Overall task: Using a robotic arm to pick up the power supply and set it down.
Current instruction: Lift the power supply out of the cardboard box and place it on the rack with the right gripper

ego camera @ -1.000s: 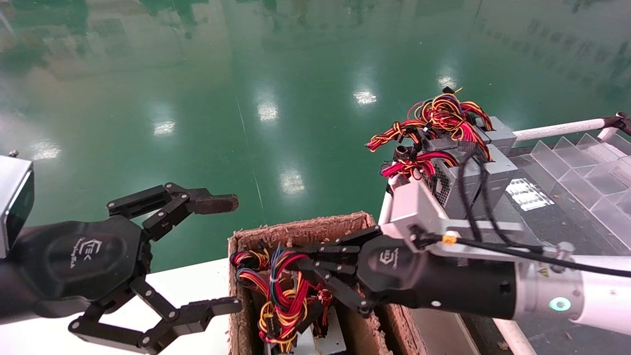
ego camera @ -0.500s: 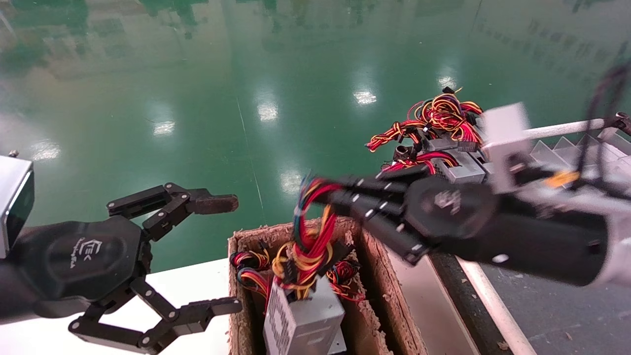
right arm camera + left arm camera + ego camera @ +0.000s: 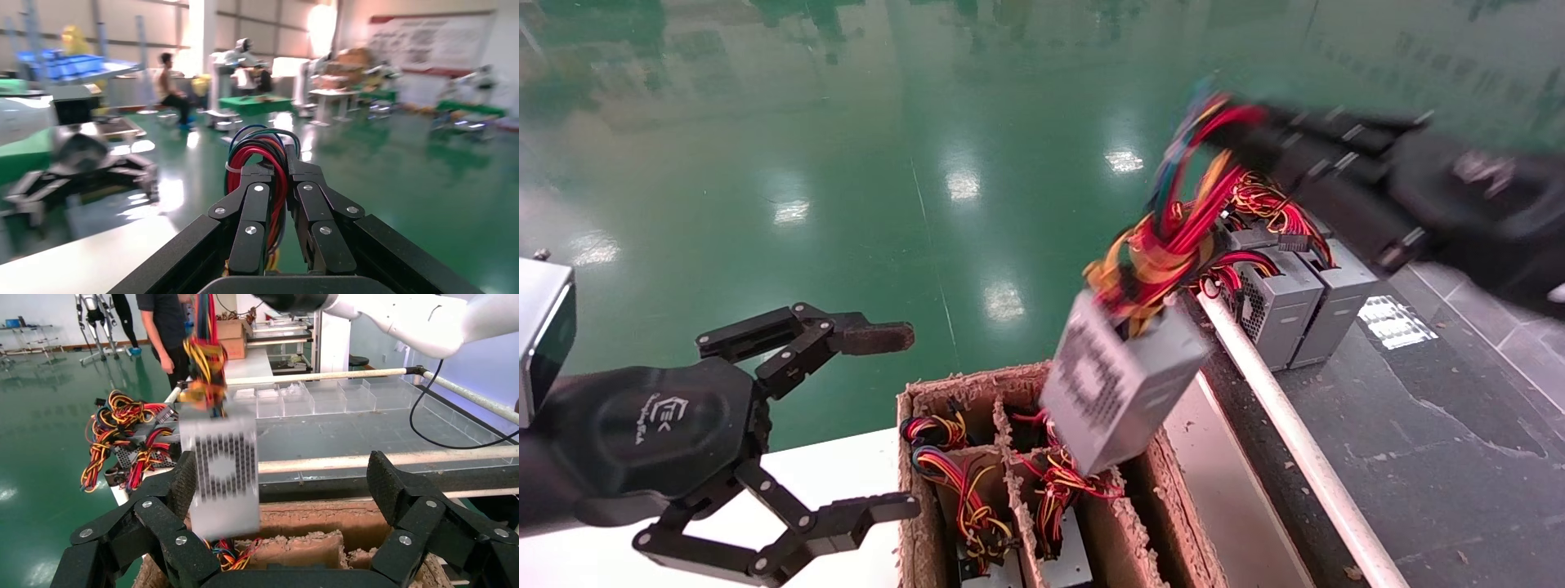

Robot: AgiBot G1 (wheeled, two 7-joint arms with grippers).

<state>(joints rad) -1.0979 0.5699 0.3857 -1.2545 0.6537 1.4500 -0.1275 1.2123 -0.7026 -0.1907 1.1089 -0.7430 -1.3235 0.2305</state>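
The power supply (image 3: 1120, 384), a silver-grey box with a honeycomb grille, hangs tilted in the air above the cardboard box's right side. It dangles from its looped wire bundle (image 3: 1181, 212) of red, yellow, blue and green wires. My right gripper (image 3: 1238, 135) is shut on that bundle (image 3: 263, 165) high at the upper right. In the left wrist view the power supply (image 3: 220, 471) hangs blurred beyond my open left gripper (image 3: 281, 484). My left gripper (image 3: 887, 420) stands open at the lower left, apart from it.
A cardboard box (image 3: 911, 490) with dividers holds more wired units below. Two alike grey boxes (image 3: 1295, 302) with red-yellow wires sit on the dark bench (image 3: 1418, 425) behind a white rail (image 3: 1287, 433). A white table corner (image 3: 829, 474) lies under my left gripper.
My right gripper has risen up and to the right with the wire bundle, drawing the power supply out of the cardboard box into the air. The left arm has not moved.
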